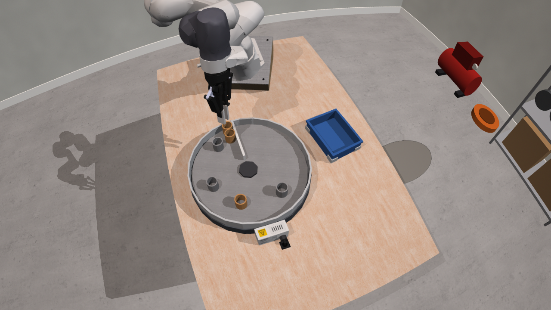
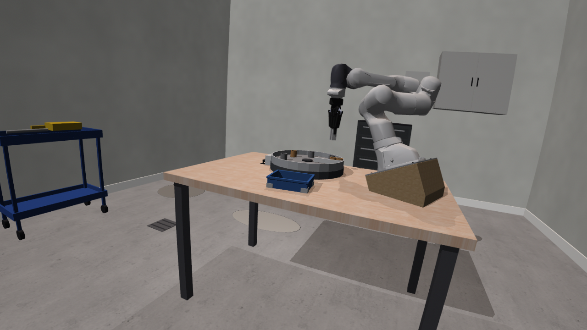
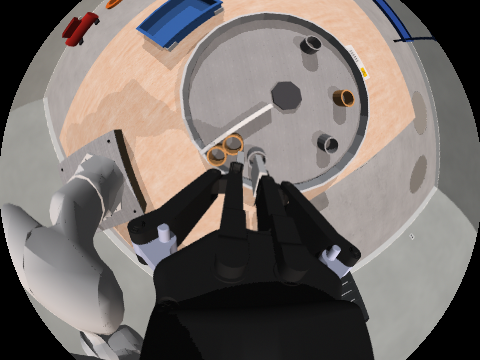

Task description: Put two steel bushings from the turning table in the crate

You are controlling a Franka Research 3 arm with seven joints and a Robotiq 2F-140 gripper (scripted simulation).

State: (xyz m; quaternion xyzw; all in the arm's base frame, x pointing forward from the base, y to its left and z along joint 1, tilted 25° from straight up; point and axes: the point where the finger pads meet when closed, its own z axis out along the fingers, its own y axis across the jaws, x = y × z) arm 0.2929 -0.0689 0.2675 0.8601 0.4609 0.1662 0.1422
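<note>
My gripper (image 1: 223,118) (image 2: 332,137) (image 3: 247,162) is shut to a narrow gap with nothing between the fingers, high above the rim of the turning table (image 1: 273,150) (image 2: 306,167) (image 3: 225,65). One steel bushing (image 1: 218,147) stands near two copper-coloured bushings; my fingers partly hide it in the wrist view. A second steel bushing (image 1: 212,187) (image 2: 310,154) (image 3: 325,146) and a third steel bushing (image 1: 282,192) (image 2: 283,156) (image 3: 310,48) stand farther round. The blue crate (image 1: 333,134) (image 2: 290,183) (image 3: 175,24) beside the turning table is empty.
Two copper bushings (image 1: 229,138) (image 3: 218,163) touch at a white guide bar (image 1: 239,144) (image 3: 240,124). Another copper bushing (image 1: 240,204) (image 2: 293,154) (image 3: 339,97) stands apart. A black hub (image 1: 248,169) (image 3: 286,96) sits at the centre. A white sensor box (image 1: 272,232) is outside the rim.
</note>
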